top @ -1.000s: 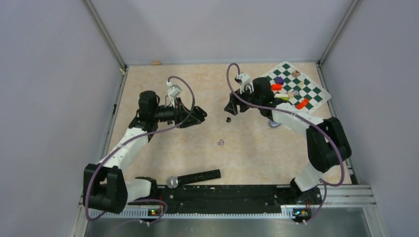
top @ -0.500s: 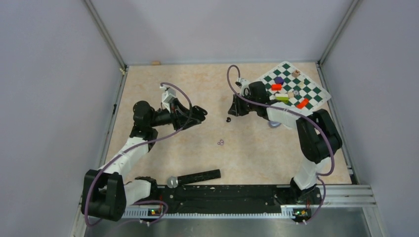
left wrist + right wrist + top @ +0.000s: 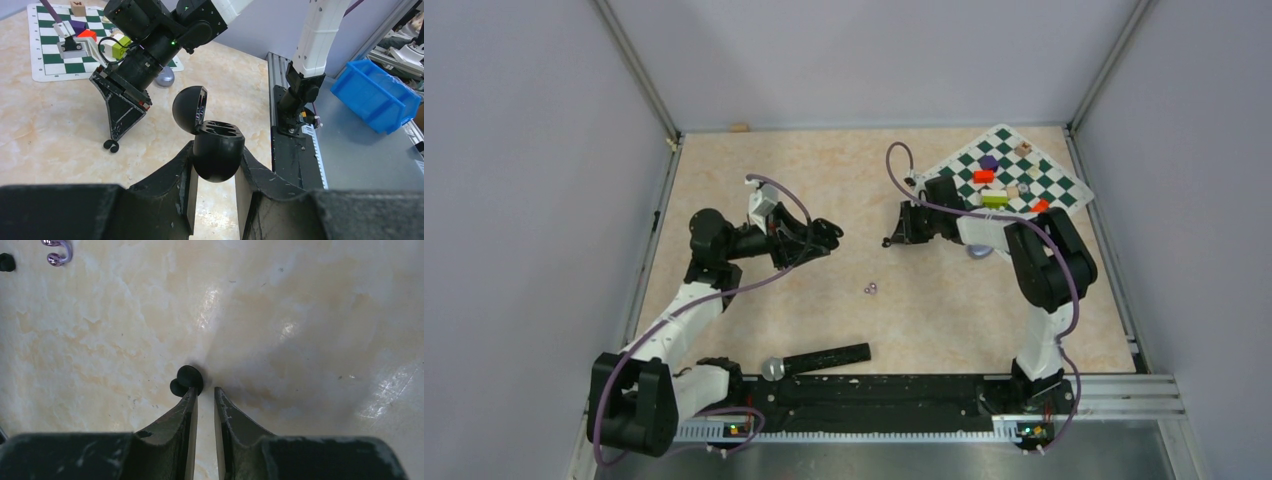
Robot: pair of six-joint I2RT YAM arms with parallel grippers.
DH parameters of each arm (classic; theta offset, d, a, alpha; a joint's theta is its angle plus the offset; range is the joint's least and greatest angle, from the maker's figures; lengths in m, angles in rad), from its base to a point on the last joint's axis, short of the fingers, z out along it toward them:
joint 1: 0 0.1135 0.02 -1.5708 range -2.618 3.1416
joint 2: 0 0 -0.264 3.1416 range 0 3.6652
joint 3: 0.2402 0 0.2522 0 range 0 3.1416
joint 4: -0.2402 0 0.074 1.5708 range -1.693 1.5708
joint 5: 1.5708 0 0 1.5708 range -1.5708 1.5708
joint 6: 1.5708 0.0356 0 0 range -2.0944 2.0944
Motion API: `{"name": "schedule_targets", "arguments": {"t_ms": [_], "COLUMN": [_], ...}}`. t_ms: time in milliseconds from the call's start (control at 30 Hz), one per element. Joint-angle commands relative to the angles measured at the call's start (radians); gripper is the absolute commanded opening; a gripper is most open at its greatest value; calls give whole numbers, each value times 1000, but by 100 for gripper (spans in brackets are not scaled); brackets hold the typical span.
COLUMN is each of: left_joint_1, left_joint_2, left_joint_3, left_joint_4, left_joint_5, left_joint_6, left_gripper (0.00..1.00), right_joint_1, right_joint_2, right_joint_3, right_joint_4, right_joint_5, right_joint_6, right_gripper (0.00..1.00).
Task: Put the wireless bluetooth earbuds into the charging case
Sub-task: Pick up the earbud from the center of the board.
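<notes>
Chessboard (image 3: 1064, 190) lies right of my right claw (image 3: 205, 392), tipped down, slit-wide, touching black earbuds (image 3: 186, 379); farther left, my left claw (image 3: 215, 155), raised, pinches the open charging case (image 3: 217, 147).

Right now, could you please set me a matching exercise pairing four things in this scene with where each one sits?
Things:
1. black charging case
2. black earbuds
3. pale earbuds
4. chessboard

Places:
A. far right corner
B. just off the tips of the right tool
C. clamped, lid open, in the left tool
D. lying alone in the middle

Pairs: 1-C, 2-B, 3-D, 4-A
</notes>
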Motion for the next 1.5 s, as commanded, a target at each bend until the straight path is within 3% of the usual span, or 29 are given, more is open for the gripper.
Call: {"name": "schedule_targets", "arguments": {"t_ms": [0, 700, 833, 1000, 1200, 1467], "left_joint_1": [-2, -7, -7, -7, -8, -43], "left_joint_2": [-31, -41, -44, -42, -36, -2], "left_joint_3": [-6, 12, 15, 18, 26, 84], "left_joint_4": [42, -55, -64, -76, -100, -258], "left_joint_5": [15, 14, 13, 10, 5, -30], "left_joint_6": [34, 131, 139, 145, 155, 244], "left_gripper": [0, 0, 0, 0, 0, 0], "right_joint_1": [-8, 4, 12, 15, 14, 26], "right_joint_2": [29, 100, 103, 78, -71, -426], "right_joint_3": [5, 19, 20, 15, 48, 57], "right_joint_4": [23, 29, 33, 51, 16, -28], "right_joint_5": [18, -86, -100, -127, -161, -158], "right_joint_6": [26, 34, 37, 40, -35, -245], "right_gripper": [18, 22, 17, 1, 0, 0]}}
